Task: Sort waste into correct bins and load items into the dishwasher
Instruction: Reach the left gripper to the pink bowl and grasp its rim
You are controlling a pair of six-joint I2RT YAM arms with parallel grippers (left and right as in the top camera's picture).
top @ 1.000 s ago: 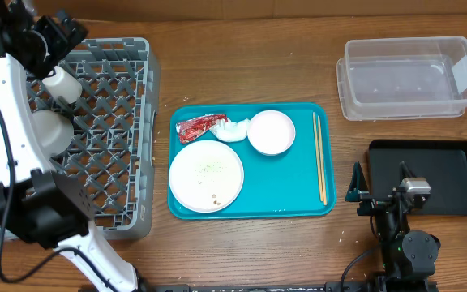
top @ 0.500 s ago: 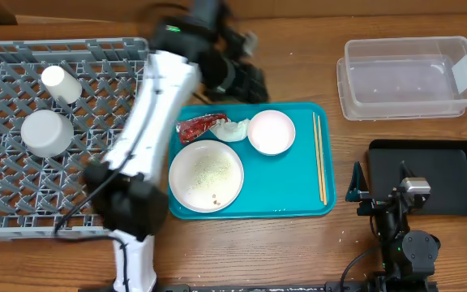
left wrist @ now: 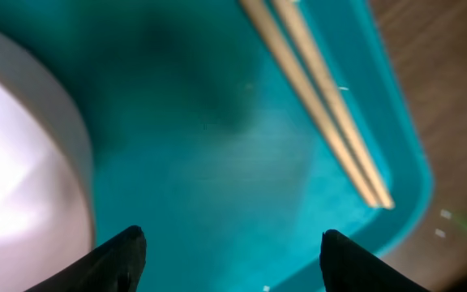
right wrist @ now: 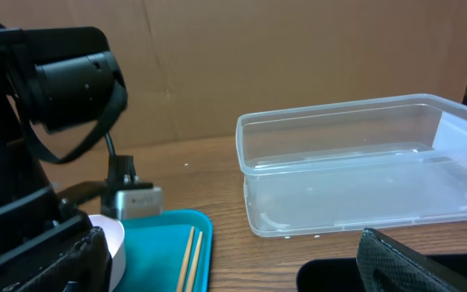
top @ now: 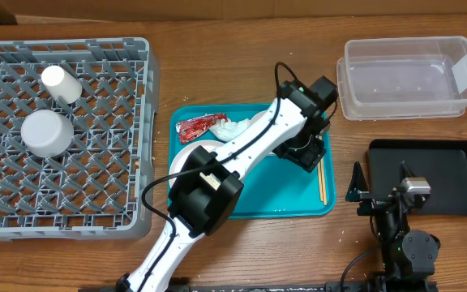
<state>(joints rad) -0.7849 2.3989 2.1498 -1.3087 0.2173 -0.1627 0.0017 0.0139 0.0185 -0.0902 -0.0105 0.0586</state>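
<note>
My left gripper (top: 303, 152) hangs open over the right part of the teal tray (top: 258, 195), nothing between its fingers (left wrist: 124, 253). A pale bowl (left wrist: 23, 186) lies just left of it and the wooden chopsticks (left wrist: 323, 105) just right. The arm hides most of that bowl from above. The red wrapper (top: 197, 127), white napkin (top: 233, 128) and plate (top: 182, 162) lie on the tray's left. A white cup (top: 59, 83) and another bowl (top: 45, 132) sit in the grey dish rack (top: 96, 186). My right gripper (top: 365, 195) rests open beside the black tray (top: 428, 177).
The clear tub (top: 408, 77) stands at the back right, close behind the black tray. The left arm stretches diagonally across the teal tray. The right wrist view shows the tub (right wrist: 363, 162) and chopsticks (right wrist: 191, 259) ahead.
My left arm has swung from the cup in the rack across to the tray's right side. The cup stays in the rack. The jaws have narrowed somewhat.
</note>
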